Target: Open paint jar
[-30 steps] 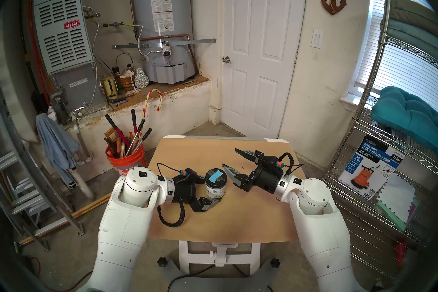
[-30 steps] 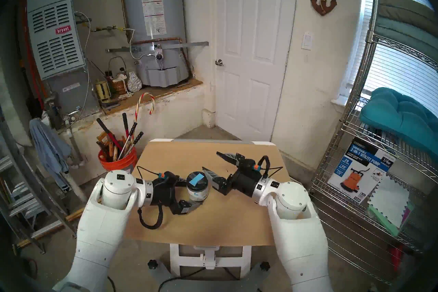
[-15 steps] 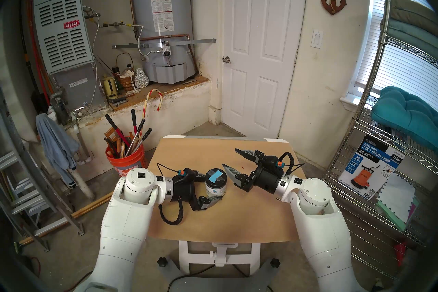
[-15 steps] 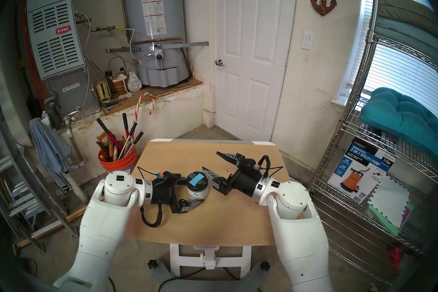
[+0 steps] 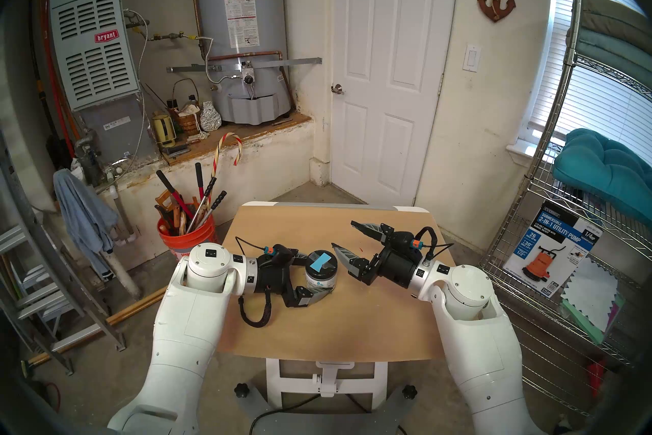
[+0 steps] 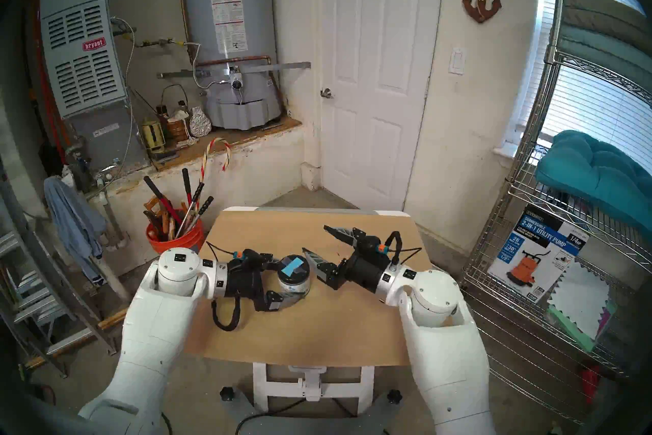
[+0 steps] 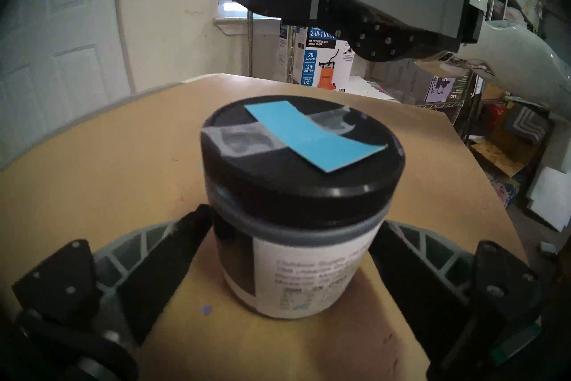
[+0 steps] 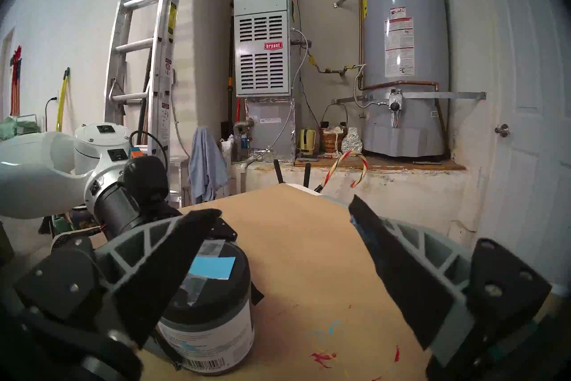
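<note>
The table (image 5: 328, 325) fills the lower middle of the head view, a tan top on a white stand. From the lower left corner the left arm (image 5: 183, 328) reaches in toward the centre; from the lower right the right arm (image 5: 483, 328) does the same. The left gripper (image 5: 319, 275) lies low at centre, its jaws wide, one finger on each side of the jar (image 5: 321, 273); in the left wrist view the fingers (image 7: 173, 250) flank the jar's lower body, just beside it, and whether they touch it I cannot tell. The right gripper (image 5: 344, 234) hangs just right of centre, jaws wide and holding nothing, its lower finger just beside the lid's right edge and higher than the table. The jar stands upright on the table at frame centre, long axis vertical, lid (image 7: 301, 151) pointing up, white label (image 7: 312, 275) facing the left wrist camera. The lid is black, round and seated on the jar. A light-blue tape strip (image 7: 312, 136) lies across its top, running from upper left to lower right in the left wrist view.
</note>
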